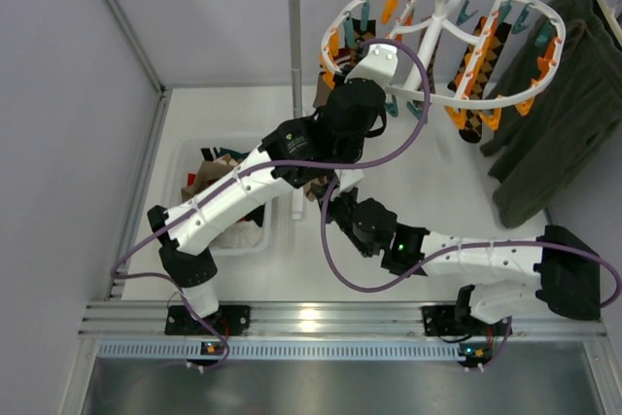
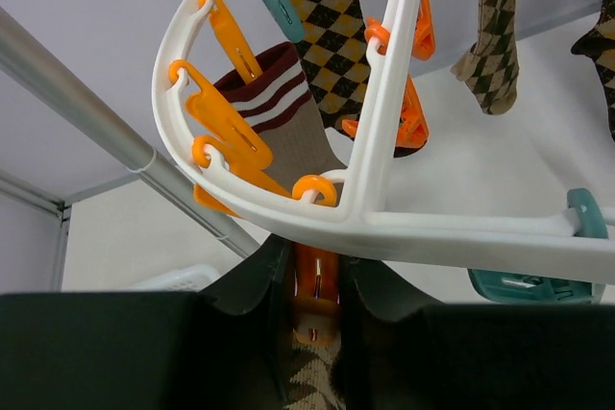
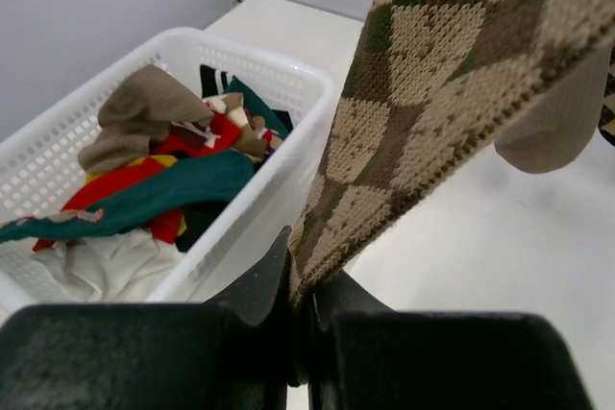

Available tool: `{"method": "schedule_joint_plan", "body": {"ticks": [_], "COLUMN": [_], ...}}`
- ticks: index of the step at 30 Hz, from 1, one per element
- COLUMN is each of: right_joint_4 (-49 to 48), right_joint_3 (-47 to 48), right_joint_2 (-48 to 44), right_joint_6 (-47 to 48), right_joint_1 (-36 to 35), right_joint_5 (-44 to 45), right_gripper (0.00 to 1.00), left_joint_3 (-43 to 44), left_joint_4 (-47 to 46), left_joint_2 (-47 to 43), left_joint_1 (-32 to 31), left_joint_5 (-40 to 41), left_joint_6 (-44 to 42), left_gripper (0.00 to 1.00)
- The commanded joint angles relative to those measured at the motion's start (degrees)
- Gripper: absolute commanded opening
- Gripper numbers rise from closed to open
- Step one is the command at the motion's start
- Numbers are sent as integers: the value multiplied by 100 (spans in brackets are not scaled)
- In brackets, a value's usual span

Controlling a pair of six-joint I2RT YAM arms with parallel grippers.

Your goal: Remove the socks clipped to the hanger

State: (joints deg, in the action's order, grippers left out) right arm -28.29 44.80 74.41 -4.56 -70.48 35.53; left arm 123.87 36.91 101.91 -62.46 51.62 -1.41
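Two grippers engaged | step: freeing one sock | left gripper (image 2: 314, 319) fingers closed against orange clip (image 2: 313, 280) just under hanger (image 2: 404, 232) | right gripper (image 3: 302, 309) pinched shut on sock (image 3: 413, 112) rising from between its fingers | next, judged: squeeze clip open, draw sock down.

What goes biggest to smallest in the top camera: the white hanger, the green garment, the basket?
1. hanger and green garment: they look about alike, too close to rank.
2. basket: smallest, partly under the left arm.
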Motion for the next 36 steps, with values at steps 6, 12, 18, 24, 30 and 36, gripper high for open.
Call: {"method": "schedule_joint_plan", "body": {"ticks": [6, 12, 18, 24, 30, 36], "right_joint_4": [-27, 209, 403, 991, 1256, 1300], "right_joint_3": [-656, -271, 292, 1136, 1664, 1822], "right_joint_2": [-603, -525, -59, 688, 1172, 1330], "right_joint_6": [-195, 112, 394, 692, 755, 781], "right_joint_1": [-203, -212, -247, -388, -511, -511], "right_joint_5": [24, -63, 94, 647, 763, 666], "right_gripper": [0, 0, 0, 0, 0, 0], "left_joint_3": [155, 14, 40, 277, 374, 384], "left_joint_4": [-254, -254, -254, -245, -245, -245], "left_joint_2": [-206, -294, -312, -136, -101, -48], "left_joint_1": [111, 155, 146, -91, -144, -214], "left_joint_5": [-344, -723, -592, 550, 1086, 1509], "left_joint_6": [115, 440, 405, -149, -342, -562], "left_gripper": [0, 54, 77, 84, 76, 65]}}
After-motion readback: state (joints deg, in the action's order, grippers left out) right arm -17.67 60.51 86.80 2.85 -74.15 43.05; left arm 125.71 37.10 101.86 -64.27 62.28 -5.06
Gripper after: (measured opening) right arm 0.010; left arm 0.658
